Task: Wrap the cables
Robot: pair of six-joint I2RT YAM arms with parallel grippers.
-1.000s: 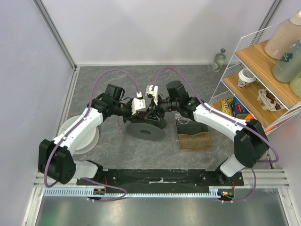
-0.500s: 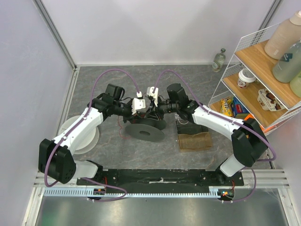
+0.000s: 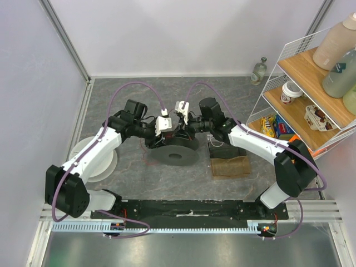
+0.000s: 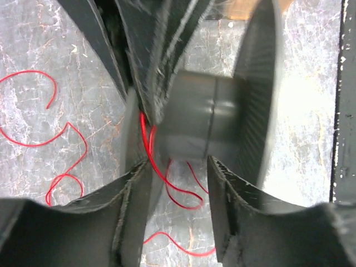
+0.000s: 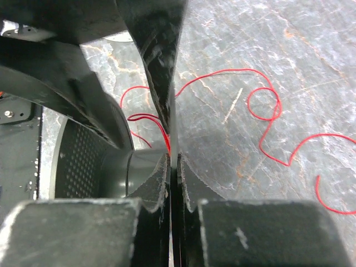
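A grey spool (image 3: 175, 153) lies mid-table with both grippers at its far side. The cables are one thin red wire, curling loose over the floor (image 4: 33, 139) (image 5: 267, 114) and running up to the spool's hub (image 4: 206, 122) (image 5: 130, 167). My left gripper (image 3: 169, 132) (image 4: 178, 161) is open, its fingers straddling the hub, with red loops lying in the gap below. My right gripper (image 3: 179, 129) (image 5: 173, 157) is shut, pinching the red wire against the thin edge of a flange. Its fingertips (image 4: 150, 61) reach in from the top of the left wrist view.
A white empty reel (image 3: 103, 161) sits by the left arm. A brown pad (image 3: 229, 164) lies right of the spool. A wire shelf (image 3: 303, 83) with bottles and boxes stands at the right, and a small bottle (image 3: 258, 71) is at the back wall.
My left gripper has opened and let go of the wire. My right gripper has hardly moved but has closed on the wire at the flange.
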